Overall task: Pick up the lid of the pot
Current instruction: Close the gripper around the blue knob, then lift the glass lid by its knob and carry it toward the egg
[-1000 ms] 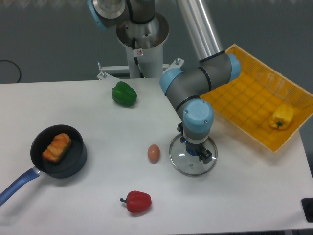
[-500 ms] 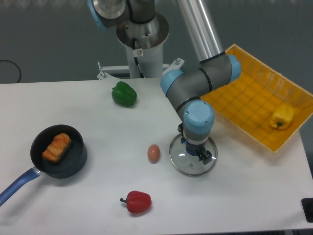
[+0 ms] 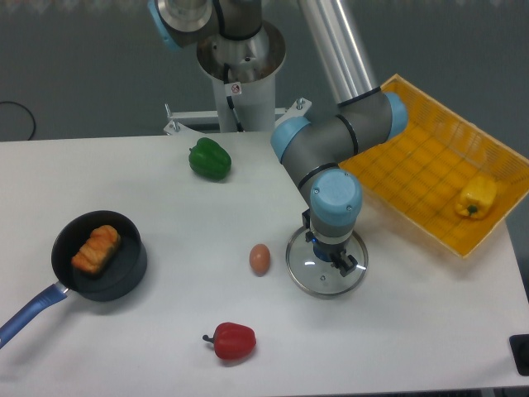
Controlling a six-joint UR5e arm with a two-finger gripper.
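At blue knob (image 3: 321, 251) of glass lid (image 3: 318, 281), lower R-ctr; can't tell gripper (image 3: 327, 249) apart/clamped; could slip if pinched off-ctr.

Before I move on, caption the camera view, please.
Gripper at the blue knob of the pot lid, brown egg alongside.

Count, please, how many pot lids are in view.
1. The round lid lies on the table, under the gripper, to the picture's right of the brown egg-shaped thing. The arm may hide something, but no second lid shows.
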